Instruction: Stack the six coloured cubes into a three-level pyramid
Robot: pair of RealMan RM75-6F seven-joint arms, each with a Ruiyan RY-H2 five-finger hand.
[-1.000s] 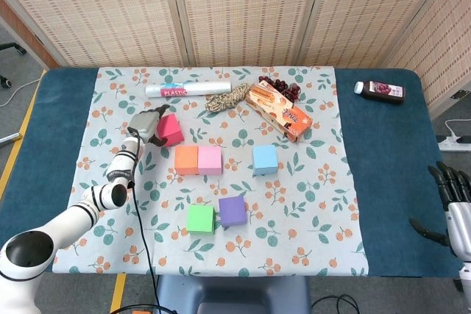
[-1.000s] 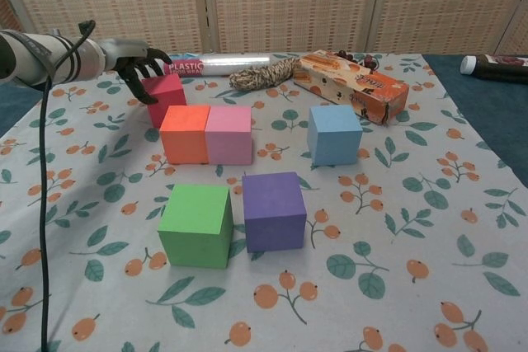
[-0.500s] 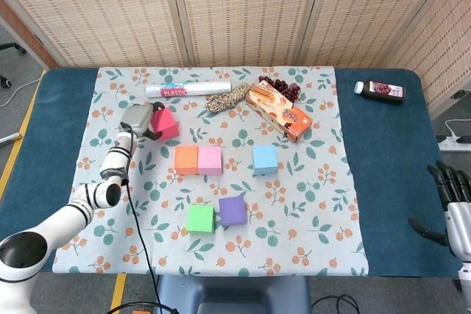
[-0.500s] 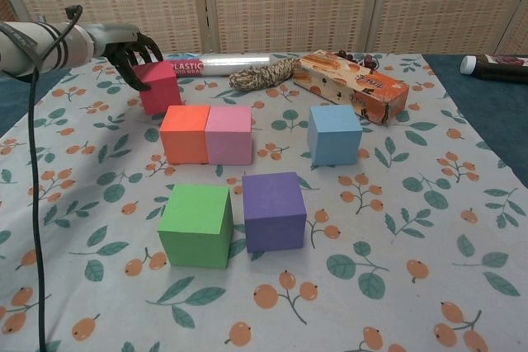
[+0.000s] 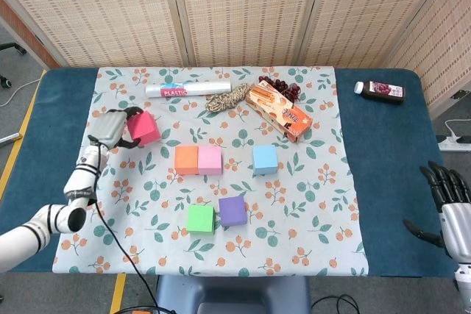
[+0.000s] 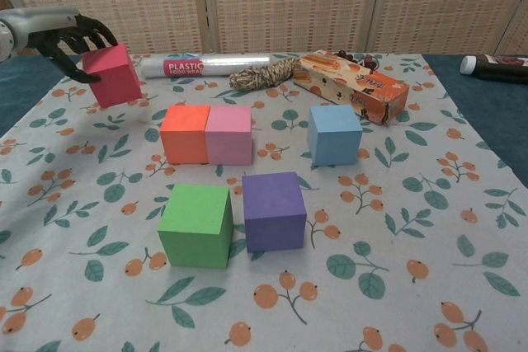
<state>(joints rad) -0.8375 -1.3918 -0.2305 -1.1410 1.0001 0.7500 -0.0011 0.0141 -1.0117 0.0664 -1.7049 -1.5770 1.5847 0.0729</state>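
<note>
My left hand (image 6: 66, 35) grips the red cube (image 6: 111, 74), fingers wrapped over its top and far side; in the chest view the cube sits tilted and appears lifted clear of the cloth, up and to the left of the orange cube (image 6: 185, 133). My right hand (image 5: 450, 200) rests off at the far right table edge, fingers spread, holding nothing.

Progress, as I judge it: no stacking done yet. Orange cube and pink cube (image 6: 228, 133) touch side by side, which could serve as the start of a base row. Blue cube (image 6: 334, 133) stands apart, to the right of the pink one. Green cube (image 6: 196, 224) and purple cube (image 6: 273, 210) sit nearer me than the orange-pink pair, close together with a narrow gap. All five lie on one level. Left to do: a three-cube base, two on top, one cap.

Surface: a floral tablecloth (image 5: 324, 204) with an orange-berry and leaf print over a dark blue table (image 5: 383, 152). Beyond the orange cube lie a plastic wrap roll (image 6: 206, 64), a coil of twine (image 6: 262, 74), a snack box (image 6: 351, 84) and a dark bottle (image 5: 380, 90) further right. Woven screen panels (image 5: 243, 5) close off the back.
</note>
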